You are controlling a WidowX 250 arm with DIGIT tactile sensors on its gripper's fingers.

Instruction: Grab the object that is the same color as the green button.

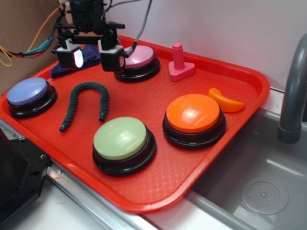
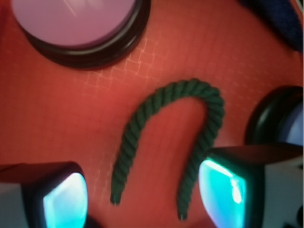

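The object, a dark green ribbed rope (image 1: 86, 101), lies bent in an upside-down U on the red tray (image 1: 201, 167), left of centre. In the wrist view the same rope (image 2: 166, 142) arches across the tray floor, its two ends pointing toward the fingertips. My gripper (image 1: 91, 56) hangs open above the tray's back left, over the rope and clear of it. In the wrist view my gripper (image 2: 142, 202) shows two glowing cyan pads (image 2: 223, 190) with nothing between them but the rope ends far below. The pale-green button (image 1: 122, 141) stands at the tray's front.
An orange button (image 1: 194, 117), a pink button (image 1: 139, 60) and a lavender-blue button (image 1: 29, 95) also stand on the tray. A dark blue cloth (image 1: 88, 55) lies behind the gripper. A pink bolt-shaped toy (image 1: 180, 64) and an orange wedge (image 1: 225, 101) sit at the right. A sink (image 1: 259, 182) is beyond.
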